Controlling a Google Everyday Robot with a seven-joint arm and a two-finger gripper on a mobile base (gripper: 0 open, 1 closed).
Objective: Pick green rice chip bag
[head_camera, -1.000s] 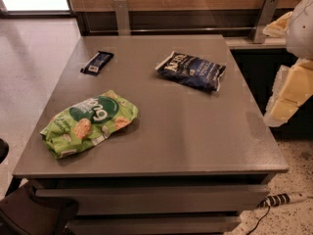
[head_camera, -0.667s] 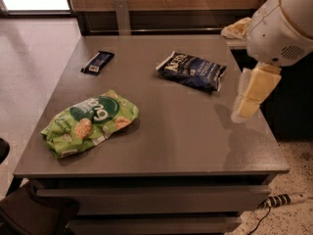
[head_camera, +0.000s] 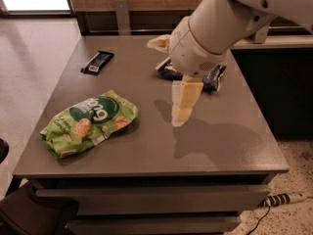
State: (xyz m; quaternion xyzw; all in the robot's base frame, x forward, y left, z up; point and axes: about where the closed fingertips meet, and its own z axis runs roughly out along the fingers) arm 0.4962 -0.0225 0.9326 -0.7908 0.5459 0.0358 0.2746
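My arm is a thick white tube with a thin tan ring and rounded wrist; my cream, blocky gripper sits at its six o'clock

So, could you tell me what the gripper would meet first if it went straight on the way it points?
Likely the bare table, not the green rice chip bag; the gripper points down above mid-table, depth unclear.
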